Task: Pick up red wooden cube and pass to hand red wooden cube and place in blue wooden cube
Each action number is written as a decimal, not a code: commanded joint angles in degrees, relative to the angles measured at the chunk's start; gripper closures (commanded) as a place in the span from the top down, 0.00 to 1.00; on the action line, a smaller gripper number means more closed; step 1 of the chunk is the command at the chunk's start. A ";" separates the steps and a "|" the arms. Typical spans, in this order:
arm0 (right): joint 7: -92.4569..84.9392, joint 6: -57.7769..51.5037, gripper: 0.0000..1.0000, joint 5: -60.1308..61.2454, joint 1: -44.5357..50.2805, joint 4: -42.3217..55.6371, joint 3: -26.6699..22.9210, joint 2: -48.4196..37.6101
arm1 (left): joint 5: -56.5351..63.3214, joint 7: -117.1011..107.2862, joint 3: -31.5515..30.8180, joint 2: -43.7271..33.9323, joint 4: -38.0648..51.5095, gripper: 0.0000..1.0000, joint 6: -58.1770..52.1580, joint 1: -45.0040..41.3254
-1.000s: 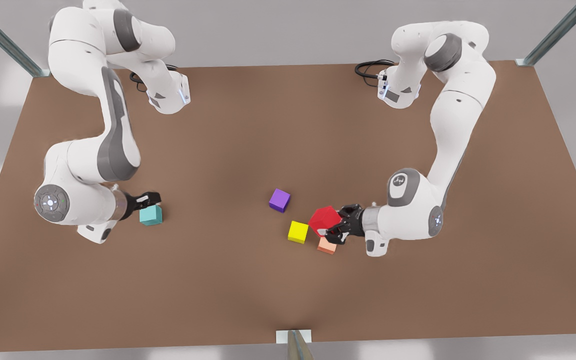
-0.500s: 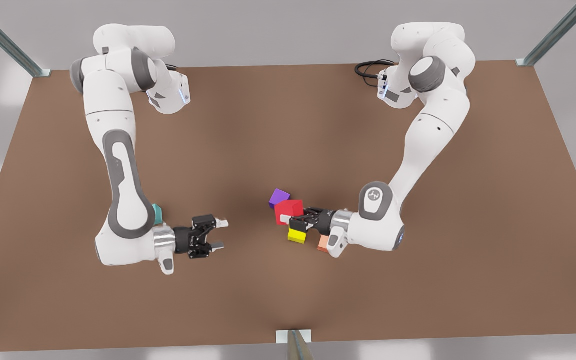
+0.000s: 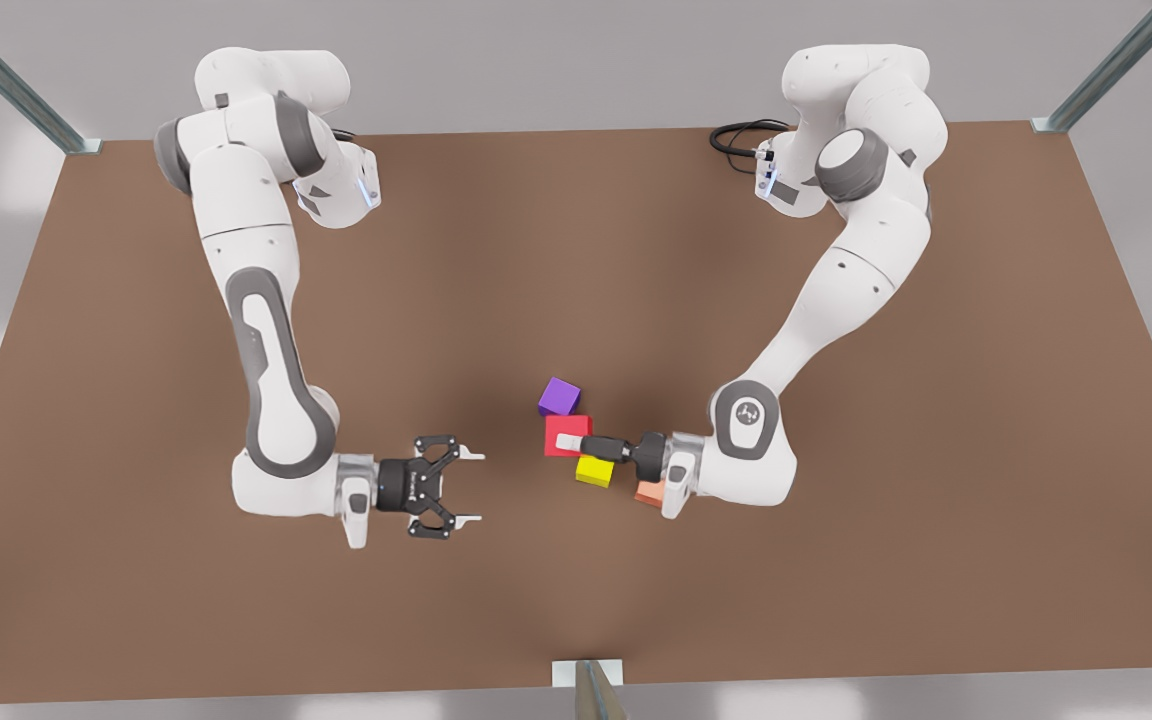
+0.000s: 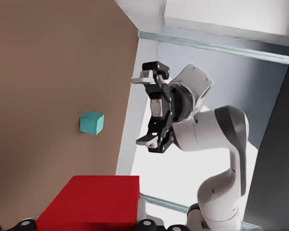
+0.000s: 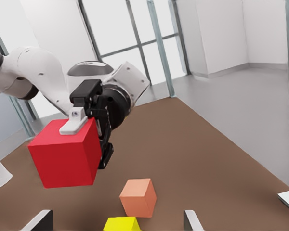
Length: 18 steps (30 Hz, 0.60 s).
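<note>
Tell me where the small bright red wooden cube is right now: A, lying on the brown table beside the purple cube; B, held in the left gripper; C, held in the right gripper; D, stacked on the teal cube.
B: the left gripper is shut on the red wooden cube, held toward the open right gripper.

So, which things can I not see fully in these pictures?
Front view: the peach cube is partly covered by the left gripper's wrist.
Right wrist view: the yellow cube is cut off by the picture's edge.
Left wrist view: the red wooden cube is cut off by the edge.
The right gripper, jaws open, is plainly seen.
</note>
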 commanded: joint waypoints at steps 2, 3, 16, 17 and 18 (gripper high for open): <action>-33.08 1.74 1.00 4.83 1.60 -0.19 0.05 -0.08 | -4.35 43.57 -0.04 0.93 0.24 0.46 4.29 -0.75; -29.92 1.74 1.00 4.92 1.78 -0.19 0.14 -0.08 | -4.44 43.48 -0.12 0.93 0.33 0.46 4.55 -0.75; -30.09 -0.02 1.00 4.92 2.93 -3.79 2.16 0.27 | -7.34 33.64 -0.04 0.93 -0.02 0.46 4.73 -1.28; -29.91 -0.02 1.00 4.92 3.10 -3.79 2.16 0.27 | -8.83 32.06 0.05 1.02 -0.02 0.46 4.73 -1.37; -29.65 -0.11 1.00 4.92 3.28 -3.79 2.16 0.35 | -8.83 30.29 0.05 1.28 -0.02 0.46 4.73 -1.37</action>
